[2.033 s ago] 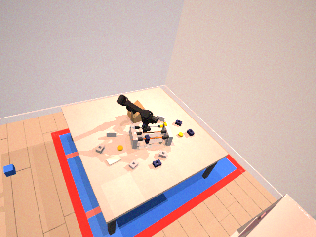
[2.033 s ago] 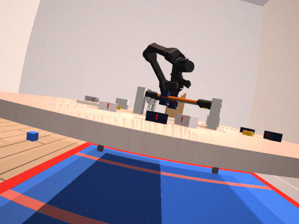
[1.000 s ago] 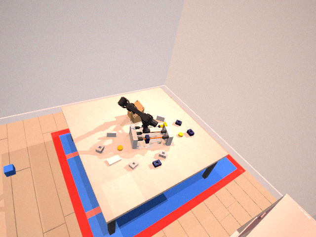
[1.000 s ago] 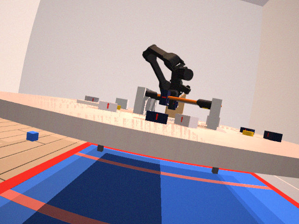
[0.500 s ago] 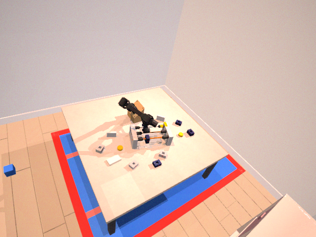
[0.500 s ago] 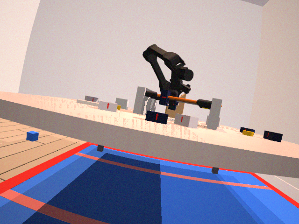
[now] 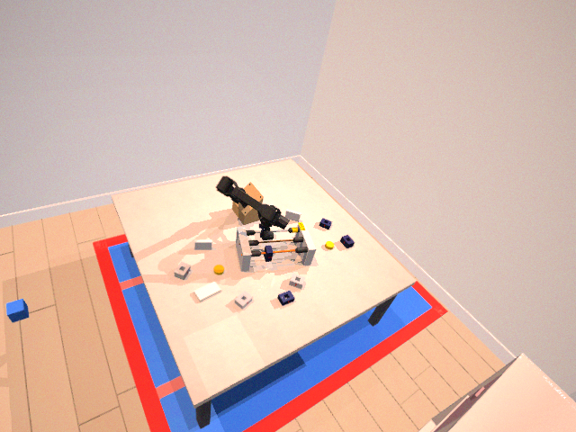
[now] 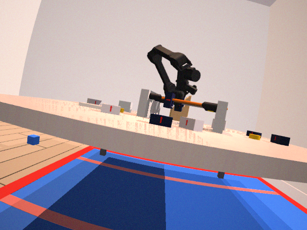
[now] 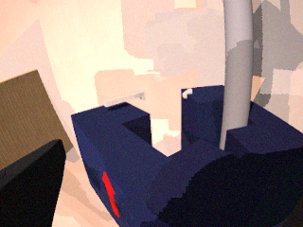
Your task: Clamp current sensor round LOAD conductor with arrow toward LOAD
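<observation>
The navy split-core sensor [image 7: 268,249] [image 8: 169,99] [image 9: 151,165] with a red arrow [image 9: 110,193] sits round the front orange conductor [image 7: 284,250] [image 8: 192,102] of the grey rack [image 7: 242,255] [image 8: 221,115]. In the wrist view the back conductor [image 9: 237,44] looks grey and runs into another navy sensor. My gripper [image 7: 265,233] [image 8: 179,105] holds that other sensor, which is open. It hangs just behind and above the front sensor, clear of it. One black finger [image 9: 26,215] shows at the left of the wrist view. A small yellow marker [image 7: 301,226] sits at the rack's far right end.
Several loose navy sensors [image 7: 285,297] [image 7: 346,240] and grey ones [image 7: 182,270] lie around the rack, with yellow discs [image 7: 219,268] [image 7: 329,244], a white plate [image 7: 207,291] and a brown box [image 7: 250,206] behind the arm. A blue cube [image 7: 17,310] lies on the floor.
</observation>
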